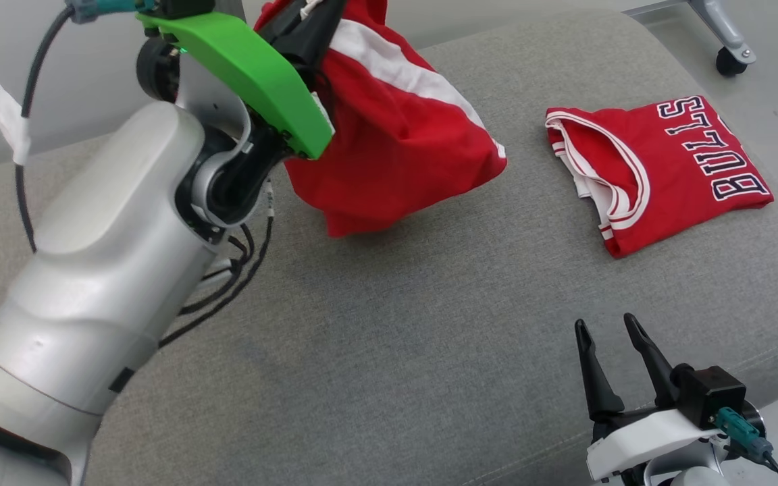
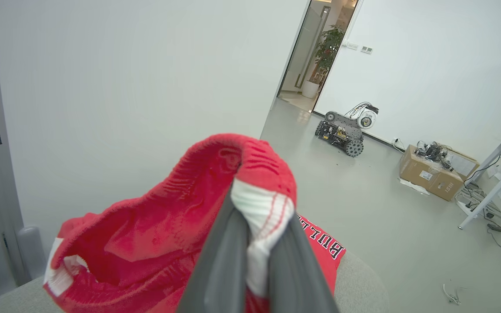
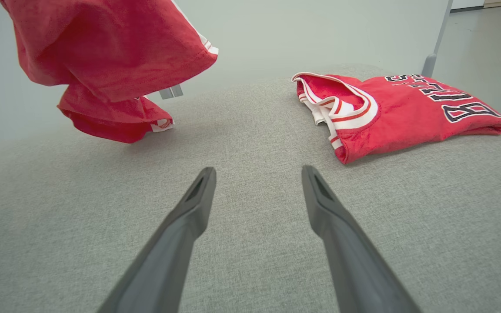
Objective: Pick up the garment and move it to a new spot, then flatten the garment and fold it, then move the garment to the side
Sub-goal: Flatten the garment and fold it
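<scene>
Head cam: down onto grey cushion (image 1: 389, 351). Right wrist: low across it. Left wrist: out into the room. All share the Bulls jersey (image 1: 659, 169).

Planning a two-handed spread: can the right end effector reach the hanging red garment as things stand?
Probably yes: the right end effector is open, bare cushion lies between it and the garment, and the folded jersey sits aside.

folded red jersey (image 1: 659, 169) on grey cushion (image 1: 396, 337)
</scene>
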Available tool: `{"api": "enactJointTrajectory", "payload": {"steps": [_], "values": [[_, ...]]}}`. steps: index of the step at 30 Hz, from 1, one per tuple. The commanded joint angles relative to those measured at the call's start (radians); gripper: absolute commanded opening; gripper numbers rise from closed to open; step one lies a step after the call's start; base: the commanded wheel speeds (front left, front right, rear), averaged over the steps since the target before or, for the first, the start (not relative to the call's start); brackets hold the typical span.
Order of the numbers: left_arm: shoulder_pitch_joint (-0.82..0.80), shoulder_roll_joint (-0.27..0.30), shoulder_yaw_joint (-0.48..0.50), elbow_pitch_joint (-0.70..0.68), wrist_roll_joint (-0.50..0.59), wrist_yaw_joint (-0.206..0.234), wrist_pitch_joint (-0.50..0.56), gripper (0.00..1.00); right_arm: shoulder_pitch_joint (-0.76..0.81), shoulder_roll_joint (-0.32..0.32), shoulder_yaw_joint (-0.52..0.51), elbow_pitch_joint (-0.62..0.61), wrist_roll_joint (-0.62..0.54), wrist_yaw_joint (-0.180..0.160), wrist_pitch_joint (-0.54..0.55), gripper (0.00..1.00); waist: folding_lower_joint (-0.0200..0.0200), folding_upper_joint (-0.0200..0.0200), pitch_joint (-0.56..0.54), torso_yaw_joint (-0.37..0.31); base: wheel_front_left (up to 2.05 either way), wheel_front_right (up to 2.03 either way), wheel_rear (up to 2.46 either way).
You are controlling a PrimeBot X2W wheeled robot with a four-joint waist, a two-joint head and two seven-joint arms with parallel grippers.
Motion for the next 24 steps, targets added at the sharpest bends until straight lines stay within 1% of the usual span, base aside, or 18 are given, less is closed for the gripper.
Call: {"api": "enactJointTrajectory", "payload": {"steps": [1, 3, 6, 8, 9, 11, 13, 14, 15, 16, 17, 18, 21, 24], "values": [[0.039, -0.007, 0.000, -0.008, -0.009, -0.007, -0.019, 0.00, -0.001, 0.000, -0.007, 0.000, 0.010, -0.002, 0.000, 1.00, 0.0000, -0.0001, -0.004, -0.004, 0.00, 0.00, 0.00], [0.099, -0.003, -0.011, -0.035, 0.002, -0.018, -0.060, 0.00, 0.012, 0.000, -0.018, 0.001, 0.013, -0.002, 0.000, 1.00, 0.0000, -0.0001, -0.009, -0.003, 0.00, 0.00, 0.00], [0.262, 0.013, -0.037, -0.096, 0.001, -0.025, -0.143, 0.00, 0.037, 0.000, -0.037, 0.010, 0.012, -0.002, 0.000, 1.00, 0.0000, -0.0001, -0.019, 0.006, 0.00, 0.00, 0.00], [0.415, 0.026, -0.030, -0.131, -0.040, -0.005, -0.207, 0.00, 0.053, 0.000, -0.043, 0.012, 0.013, -0.002, 0.000, 1.00, 0.0000, -0.0001, -0.027, 0.012, 0.00, 0.00, 0.00], [0.484, 0.037, -0.030, -0.144, -0.049, 0.004, -0.226, 0.00, 0.062, 0.000, -0.047, 0.013, 0.012, -0.002, 0.000, 1.00, 0.0000, -0.0001, -0.029, 0.016, 0.00, 0.00, 0.00], [0.651, 0.071, -0.017, -0.163, -0.072, 0.036, -0.258, 0.00, 0.082, -0.001, -0.065, 0.009, 0.016, -0.002, 0.000, 1.00, 0.0000, -0.0001, -0.033, 0.036, 0.00, 0.00, 0.00], [0.767, 0.098, -0.005, -0.156, -0.043, 0.066, -0.270, 0.00, 0.099, 0.000, -0.080, 0.009, 0.006, -0.002, 0.000, 1.00, 0.0000, -0.0001, -0.037, 0.064, 0.00, 0.00, 0.00], [0.832, 0.105, 0.000, -0.151, -0.031, 0.081, -0.273, 0.13, 0.105, 0.000, -0.083, 0.010, -0.004, -0.002, 0.000, 1.00, 0.0000, -0.0001, -0.039, 0.081, 0.00, 0.00, 0.00], [0.879, 0.100, 0.010, -0.146, -0.028, 0.089, -0.276, 0.30, 0.111, 0.000, -0.093, 0.009, -0.009, -0.002, 0.000, 1.00, 0.0000, -0.0001, -0.041, 0.098, 0.00, 0.00, 0.00], [0.923, 0.090, 0.048, -0.145, -0.013, 0.093, -0.275, 0.42, 0.115, -0.001, -0.099, 0.009, -0.016, -0.002, 0.000, 1.00, 0.0000, -0.0001, -0.042, 0.118, 0.00, 0.00, 0.00], [0.960, 0.078, 0.074, -0.139, 0.006, 0.092, -0.275, 0.92, 0.120, 0.000, -0.107, 0.008, -0.023, -0.002, 0.000, 1.00, 0.0000, -0.0001, -0.044, 0.139, 0.00, 0.00, 0.00], [0.991, 0.069, 0.100, -0.127, 0.022, 0.099, -0.275, 1.00, 0.120, 0.000, -0.107, 0.007, -0.030, -0.002, 0.000, 1.00, 0.0000, -0.0001, -0.044, 0.154, 0.00, 0.00, 0.00], [1.035, 0.030, 0.145, -0.083, 0.103, 0.102, -0.275, 1.00, 0.115, 0.000, -0.110, 0.006, -0.048, -0.002, 0.000, 1.00, 0.0000, -0.0001, -0.053, 0.205, 0.00, 0.00, 0.00], [1.056, -0.012, 0.210, -0.059, 0.185, 0.106, -0.275, 1.00, 0.114, -0.002, -0.106, 0.008, -0.063, -0.002, 0.000, 1.00, 0.0000, -0.0001, -0.071, 0.240, 0.00, 0.00, 0.00]]}}
